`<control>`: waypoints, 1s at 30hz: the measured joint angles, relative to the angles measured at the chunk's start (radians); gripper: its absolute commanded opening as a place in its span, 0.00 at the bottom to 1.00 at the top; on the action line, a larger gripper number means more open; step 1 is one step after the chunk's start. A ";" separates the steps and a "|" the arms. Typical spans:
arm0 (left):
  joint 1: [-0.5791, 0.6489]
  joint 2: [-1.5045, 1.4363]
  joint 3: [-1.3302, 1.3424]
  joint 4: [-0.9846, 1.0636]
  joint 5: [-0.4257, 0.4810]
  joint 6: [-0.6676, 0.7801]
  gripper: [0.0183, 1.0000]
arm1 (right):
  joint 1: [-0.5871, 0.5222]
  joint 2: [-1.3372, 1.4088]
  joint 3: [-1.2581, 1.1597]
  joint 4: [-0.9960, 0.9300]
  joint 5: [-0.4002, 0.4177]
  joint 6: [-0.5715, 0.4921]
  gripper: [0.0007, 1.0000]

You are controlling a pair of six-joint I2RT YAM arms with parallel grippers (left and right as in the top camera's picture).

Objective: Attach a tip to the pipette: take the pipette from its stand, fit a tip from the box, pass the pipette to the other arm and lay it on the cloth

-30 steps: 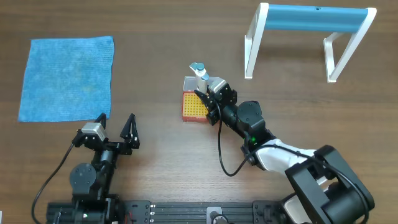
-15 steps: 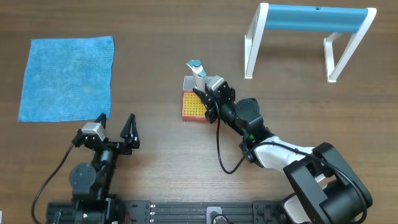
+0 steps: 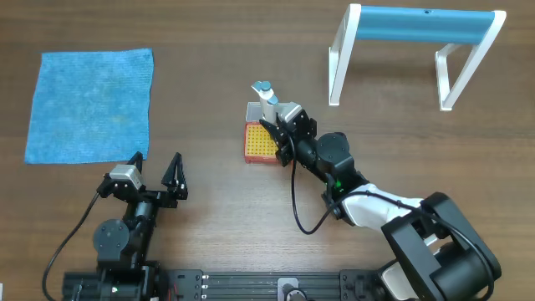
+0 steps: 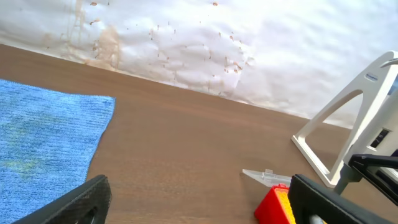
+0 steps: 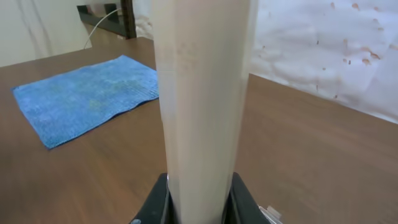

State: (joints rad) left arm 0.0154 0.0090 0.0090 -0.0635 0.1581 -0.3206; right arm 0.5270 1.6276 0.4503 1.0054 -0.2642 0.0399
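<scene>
Though clamped, pipette (image 5: 205, 93) lower end hidden.

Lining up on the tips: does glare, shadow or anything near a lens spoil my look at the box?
Top view: even light, no glare; the right gripper and pipette overlap the box's right side. Right wrist view: the pipette stands close before the lens, blocking the middle. Left wrist view: no glare; the box is cut by the frame's edge.

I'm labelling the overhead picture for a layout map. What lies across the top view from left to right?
In order: blue cloth → left pincer → orange tip box → white stand with blue bar. The pipette overlaps the box, so it is left out.
</scene>
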 measured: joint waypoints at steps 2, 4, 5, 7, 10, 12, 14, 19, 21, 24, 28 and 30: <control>0.000 0.000 0.000 0.000 0.000 0.000 0.92 | 0.000 0.011 0.003 0.009 0.000 0.000 0.07; 0.000 0.000 0.000 0.000 0.000 0.000 0.92 | 0.000 0.019 0.006 0.010 0.000 0.000 0.07; 0.000 0.000 0.000 0.000 0.000 0.000 0.92 | 0.000 0.022 0.008 0.012 0.000 0.000 0.07; 0.000 0.000 0.000 0.000 0.000 0.000 0.92 | 0.000 0.023 0.008 0.013 0.000 0.000 0.07; 0.000 0.000 0.000 0.000 0.000 0.000 0.92 | 0.000 0.023 0.008 0.013 0.000 0.000 0.07; 0.000 0.000 0.000 0.000 0.000 0.000 0.92 | 0.000 0.023 0.010 0.007 0.000 0.000 0.07; 0.000 0.000 0.000 0.000 0.000 0.000 0.92 | 0.000 0.023 0.018 -0.013 0.000 0.000 0.07; 0.000 0.000 0.000 0.000 0.000 0.000 0.92 | 0.000 0.023 0.021 -0.012 0.000 0.000 0.07; 0.000 0.000 0.000 0.000 0.000 0.000 0.92 | 0.000 0.025 0.019 -0.002 0.000 0.000 0.07; 0.000 0.000 0.000 0.000 0.000 0.000 0.92 | 0.000 0.028 0.016 0.008 0.000 0.000 0.07; 0.000 0.000 0.000 0.000 0.000 0.000 0.92 | 0.000 0.043 0.000 0.079 0.000 0.000 0.07; 0.000 0.000 0.000 0.000 0.000 0.000 0.92 | 0.000 0.049 -0.006 0.106 0.000 0.000 0.07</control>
State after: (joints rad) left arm 0.0154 0.0090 0.0090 -0.0635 0.1581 -0.3206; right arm 0.5270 1.6764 0.4438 1.1118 -0.2642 0.0402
